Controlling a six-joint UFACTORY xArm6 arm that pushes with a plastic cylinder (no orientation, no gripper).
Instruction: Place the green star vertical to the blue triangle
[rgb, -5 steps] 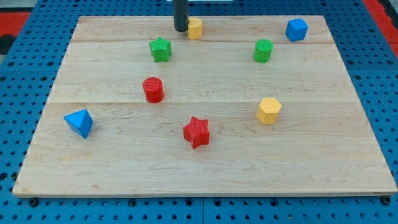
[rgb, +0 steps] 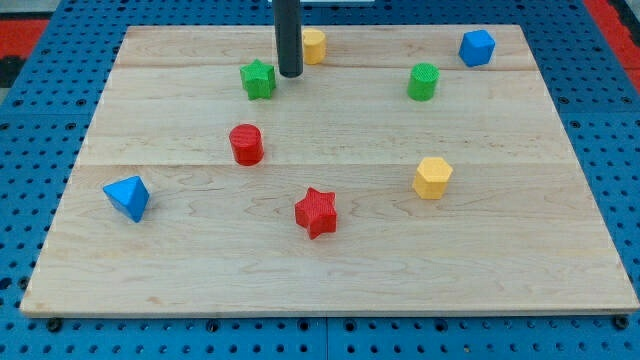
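The green star (rgb: 258, 79) sits on the wooden board (rgb: 330, 270) in the upper left part of the view. The blue triangle (rgb: 128, 197) lies near the board's left edge, lower down. My tip (rgb: 290, 75) is just to the right of the green star, with a small gap between them, and below and left of a yellow block (rgb: 315, 45).
A red cylinder (rgb: 246, 144) stands between the green star and the blue triangle. A red star (rgb: 317, 212) is at the middle bottom. A yellow hexagonal block (rgb: 432, 177), a green cylinder (rgb: 423, 81) and a blue block (rgb: 477, 47) are on the right.
My tip has moved down the view, from beside the yellow block to just right of the green star. The blocks have not moved.
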